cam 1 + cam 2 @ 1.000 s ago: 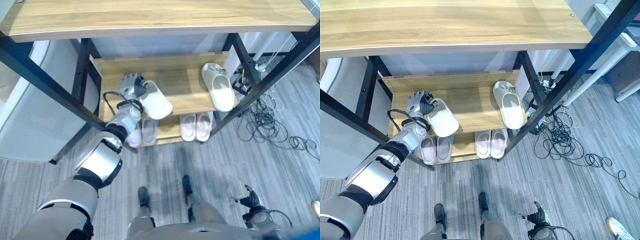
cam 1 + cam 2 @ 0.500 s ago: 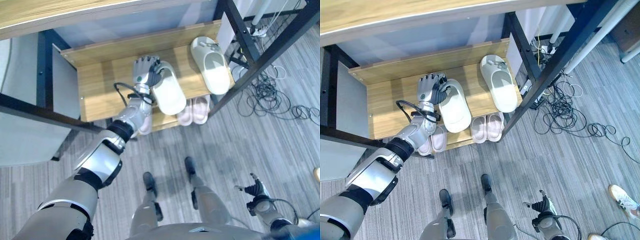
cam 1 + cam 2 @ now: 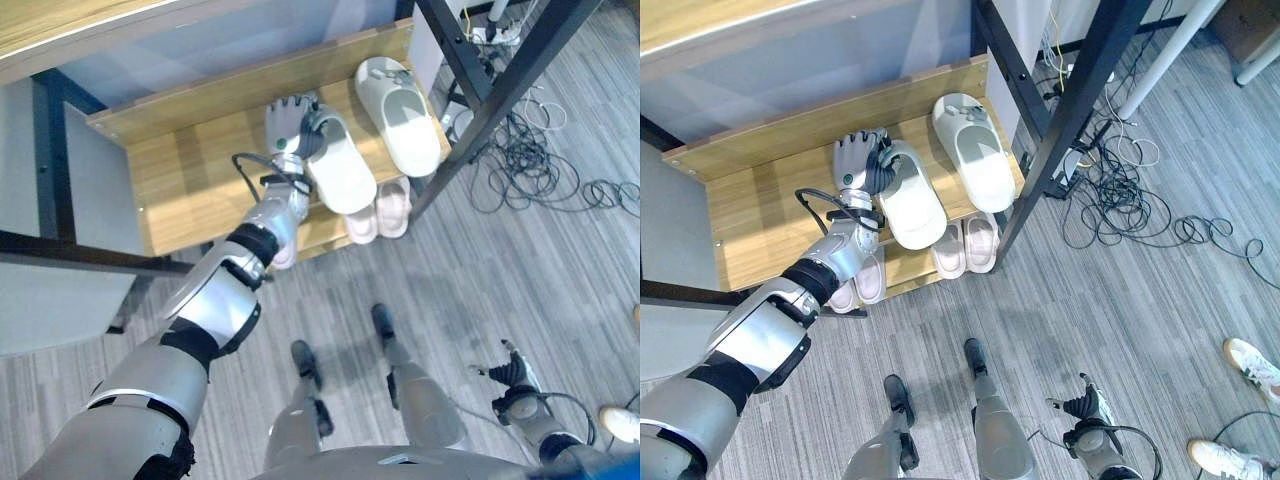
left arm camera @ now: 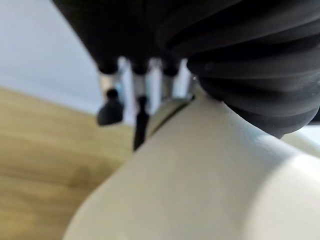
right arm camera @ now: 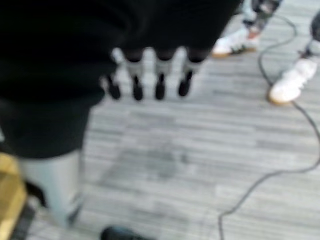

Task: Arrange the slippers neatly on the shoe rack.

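In the left eye view, the left robot hand [image 3: 292, 128] reaches onto the light wooden shoe rack shelf [image 3: 190, 180] and its fingers are curled around the toe end of a cream foam slipper [image 3: 340, 172]. This slipper lies on the shelf, heel toward 5 o'clock. The second cream foam slipper [image 3: 400, 115] lies just beside it at 2 o'clock, apart from it. The right robot hand [image 3: 512, 377] hangs low above the grey plank floor [image 3: 480, 280] with relaxed fingers.

In the right eye view, two pale pink slippers [image 3: 966, 244] stand side by side on the lower shelf.

In the left wrist view, the dark-tipped fingers [image 4: 110, 111] hook over the cream slipper's rim.

In the right wrist view, the straight fingers [image 5: 136, 88] hold nothing; a person's white shoes [image 5: 290, 82] stand on the floor.
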Robot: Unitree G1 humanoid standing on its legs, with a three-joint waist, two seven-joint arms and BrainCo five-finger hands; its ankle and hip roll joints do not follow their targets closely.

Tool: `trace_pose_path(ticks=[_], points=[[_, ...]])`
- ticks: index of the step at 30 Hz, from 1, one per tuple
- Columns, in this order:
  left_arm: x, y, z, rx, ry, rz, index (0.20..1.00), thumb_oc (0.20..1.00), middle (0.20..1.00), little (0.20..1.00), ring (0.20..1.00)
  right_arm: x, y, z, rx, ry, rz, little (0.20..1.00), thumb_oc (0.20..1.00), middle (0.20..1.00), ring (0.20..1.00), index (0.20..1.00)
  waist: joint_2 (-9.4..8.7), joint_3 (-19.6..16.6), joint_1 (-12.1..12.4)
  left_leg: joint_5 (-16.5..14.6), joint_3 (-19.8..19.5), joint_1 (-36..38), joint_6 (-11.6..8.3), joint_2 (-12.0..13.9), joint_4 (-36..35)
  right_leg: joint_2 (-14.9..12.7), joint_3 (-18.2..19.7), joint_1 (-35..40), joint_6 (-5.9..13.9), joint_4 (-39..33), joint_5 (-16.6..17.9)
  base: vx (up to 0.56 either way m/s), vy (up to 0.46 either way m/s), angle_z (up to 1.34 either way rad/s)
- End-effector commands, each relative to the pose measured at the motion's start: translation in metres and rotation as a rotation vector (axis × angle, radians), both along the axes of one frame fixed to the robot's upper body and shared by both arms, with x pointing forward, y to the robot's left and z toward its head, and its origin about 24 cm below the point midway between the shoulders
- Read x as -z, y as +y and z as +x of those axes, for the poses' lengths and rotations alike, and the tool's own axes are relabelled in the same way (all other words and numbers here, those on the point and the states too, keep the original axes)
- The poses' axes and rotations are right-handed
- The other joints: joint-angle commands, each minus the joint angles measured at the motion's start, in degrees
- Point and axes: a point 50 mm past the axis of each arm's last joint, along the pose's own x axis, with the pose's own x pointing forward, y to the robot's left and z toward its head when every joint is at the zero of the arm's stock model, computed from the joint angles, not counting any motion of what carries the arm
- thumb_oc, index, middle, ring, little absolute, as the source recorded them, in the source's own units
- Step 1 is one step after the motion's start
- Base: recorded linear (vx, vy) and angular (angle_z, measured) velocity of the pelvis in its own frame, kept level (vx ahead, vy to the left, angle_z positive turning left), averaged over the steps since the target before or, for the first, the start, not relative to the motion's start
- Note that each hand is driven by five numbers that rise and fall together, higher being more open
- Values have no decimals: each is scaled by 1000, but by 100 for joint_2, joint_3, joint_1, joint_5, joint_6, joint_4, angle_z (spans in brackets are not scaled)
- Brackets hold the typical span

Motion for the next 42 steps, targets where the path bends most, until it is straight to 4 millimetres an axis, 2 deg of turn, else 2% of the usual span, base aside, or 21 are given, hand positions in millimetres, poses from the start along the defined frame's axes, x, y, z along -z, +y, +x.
trace_pose_path(ticks=[1,5,7,12,17,18,19,24,26,33,35,37,42], points=[[-52,11,7,-54,-117,-70,200,200,200,200,200,-15,-16,16,-23,-57,-85,1000,1000,1000,1000,1000,23,270,-69,-176,-415,-3,-82,16,69,-176,-284,-514,254,949,-887,19,10,-22],[-76,19,9,-117,-155,8,200,200,200,200,200,-14,-11,20,-26,-69,-68,1000,1000,1000,1000,1000,108,334,-115,-194,-366,-80,-87,14,53,-171,-259,-668,287,980,-851,28,2,-17],[-81,20,10,-140,-149,50,200,200,200,200,200,-14,-10,21,-29,-69,-69,1000,1000,1000,1000,1000,124,307,-118,-177,-358,-127,-98,28,49,-156,-257,-709,289,948,-813,16,-15,-6],[-76,27,12,-184,-111,92,200,200,200,200,200,-11,-10,15,-29,-50,-75,1000,1000,1000,1000,1000,142,258,-127,-178,-390,-167,-116,63,49,-125,-291,-745,278,944,-834,14,-10,-1],[-65,40,15,-256,-17,77,200,200,200,200,200,-15,-13,21,-37,-62,-103,1000,1000,1000,1000,1000,152,167,-94,-174,-392,-200,-149,111,49,-81,-332,-731,265,878,-814,0,0,0],[-62,43,15,-266,-1,67,667,667,667,667,667,-16,-14,21,-35,-64,-100,1000,1000,1000,1000,1000,160,156,-84,-174,-404,-199,-151,121,49,-79,-341,-731,259,869,-812,0,0,0],[-62,44,15,-268,3,53,1000,1000,1000,1000,1000,-16,-14,21,-33,-66,-101,1000,1000,1000,1000,1000,159,154,-79,-169,-413,-193,-154,132,49,-76,-349,-718,252,862,-819,0,0,0],[-65,47,15,-254,-18,-5,1000,1000,1000,1000,1000,-12,-10,16,-38,-50,-85,1000,1000,1000,1000,1000,134,138,-72,-128,-464,-191,-156,144,49,-78,-412,-682,224,839,-818,-2,-7,0],[-68,42,15,-224,-30,-59,1000,1000,1000,1000,1000,-10,-8,14,-40,-41,-76,1000,1000,1000,1000,1000,126,146,-75,-125,-481,-191,-154,135,49,-79,-425,-670,212,841,-830,0,0,0],[-67,22,15,-150,-34,-88,1000,1000,1000,1000,1000,-8,-7,14,-32,-25,-65,1000,1000,1000,1000,1000,117,177,-54,-126,-488,-157,-135,120,49,-81,-438,-621,190,859,-858,-11,-1,3],[-62,4,15,-66,1,-171,1000,1000,1000,1000,1000,-8,-10,13,-20,-12,-69,1000,1000,1000,1000,1000,141,197,-28,-125,-477,-115,-119,93,49,-98,-433,-581,184,865,-867,0,0,0],[-61,-3,15,-34,10,-198,1000,1000,1000,1000,1000,-8,-13,12,-6,-4,-72,1000,1000,1000,1000,1000,173,199,-17,-126,-482,-96,-114,82,49,-116,-435,-546,180,859,-872,0,0,0],[-59,-3,15,-14,23,-249,1000,1000,1000,1000,1000,-10,-18,14,25,-1,-76,1000,1000,1000,1000,1000,238,198,35,-118,-509,-98,-99,48,73,-142,-458,-495,181,837,-863,0,0,0]])
